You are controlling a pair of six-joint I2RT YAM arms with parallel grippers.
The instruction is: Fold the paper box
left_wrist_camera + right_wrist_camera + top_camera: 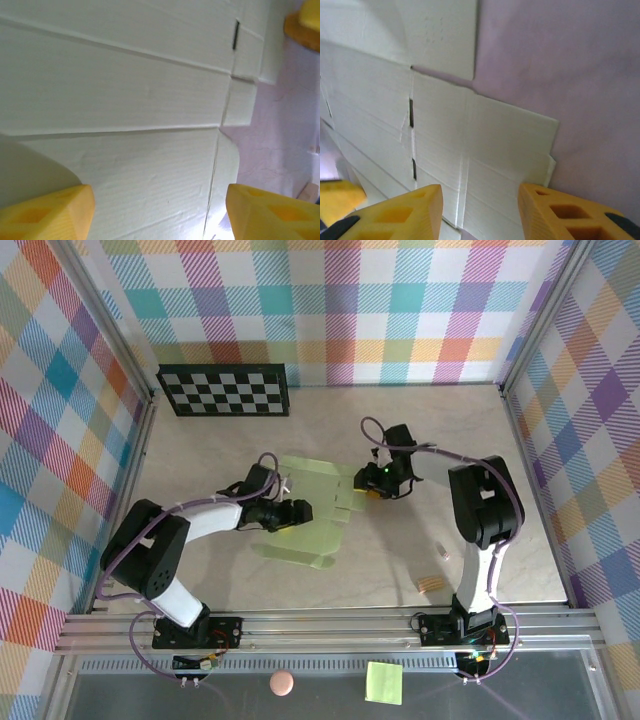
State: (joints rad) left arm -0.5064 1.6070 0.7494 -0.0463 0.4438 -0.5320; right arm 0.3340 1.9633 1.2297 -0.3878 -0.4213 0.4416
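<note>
Two jaws apart, left pincer (290, 512) hovering over pale lime-green card paper box (322, 525) at 9 o'clock, likely steadying; right pincer (372, 486), also apart, straddling 3 o'clock flap (512, 137) for folding.

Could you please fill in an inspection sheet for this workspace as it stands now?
Surface: pale marbled table, bare around the work.
Job's things: paper box lies mid-table between the arms, its creases and flaps showing, not yet box-shaped.
Clutter: checkerboard at the back left; small tan object on the right; pink round object and green sticky note on the front ledge.
Grippers: left gripper open over a box panel; right gripper open at the box's right flap.
Cables: purple cables run along both arms, off the box.
Surroundings: plaid walls on three sides.
</note>
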